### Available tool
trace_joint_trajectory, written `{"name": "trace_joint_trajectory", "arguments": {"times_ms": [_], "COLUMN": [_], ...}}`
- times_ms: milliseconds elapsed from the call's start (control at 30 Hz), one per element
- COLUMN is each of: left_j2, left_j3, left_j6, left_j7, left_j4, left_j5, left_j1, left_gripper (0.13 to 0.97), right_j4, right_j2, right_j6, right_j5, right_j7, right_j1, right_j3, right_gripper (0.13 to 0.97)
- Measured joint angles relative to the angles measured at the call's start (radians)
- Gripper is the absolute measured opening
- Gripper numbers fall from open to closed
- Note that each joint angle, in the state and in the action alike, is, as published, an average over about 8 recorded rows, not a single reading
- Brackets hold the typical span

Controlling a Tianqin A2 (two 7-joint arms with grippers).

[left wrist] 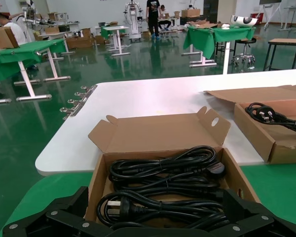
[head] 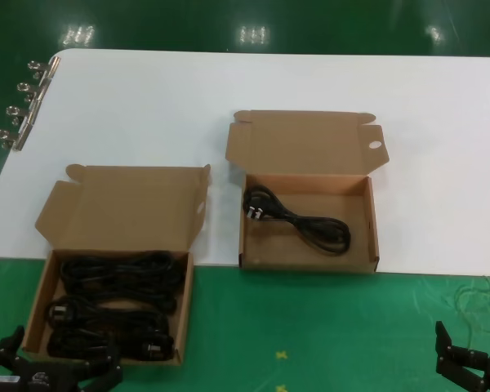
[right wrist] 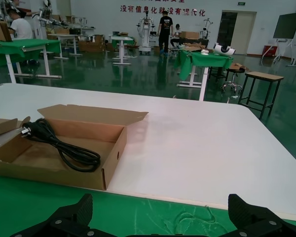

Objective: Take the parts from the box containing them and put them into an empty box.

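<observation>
Cords (head: 114,306) are mostly sitting in the left box (head: 34,306), one lying in the right box (head: 371,220), while both grippers (head: 53,371) (head: 472,367), fingers spread, are waiting below it.

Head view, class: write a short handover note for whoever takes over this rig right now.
Left tool: open, low at the near edge of the left box, holding nothing.
Right tool: open, parked low on the right, holding nothing.
Left box: lid up, several bundled cords inside.
Right box: lid up, oval hole in its ear, one cord lying inside.
Done: one cord moved across.
Left: carry the other cords over to the right box.
</observation>
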Motion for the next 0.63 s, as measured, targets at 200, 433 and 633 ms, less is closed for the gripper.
{"name": "trace_joint_trajectory", "arguments": {"times_ms": [200,433,633], "left_j2": [0.0,0.0,0.0], "left_j3": [0.0,0.0,0.0], "left_j6": [0.0,0.0,0.0], "left_j7": [0.0,0.0,0.0], "left_j4": [0.0,0.0,0.0], "left_j5": [0.0,0.0,0.0], "left_j1": [0.0,0.0,0.0], "left_gripper": [0.966,0.966,0.966], "right_j4": [0.0,0.0,0.0], "right_j2": [0.0,0.0,0.0], "right_j6": [0.0,0.0,0.0], "right_j5": [0.0,0.0,0.0], "right_j7": [0.0,0.0,0.0], "right_j1": [0.0,0.0,0.0], "right_j3": [0.0,0.0,0.0], "right_gripper": [0.966,0.966,0.966]}}
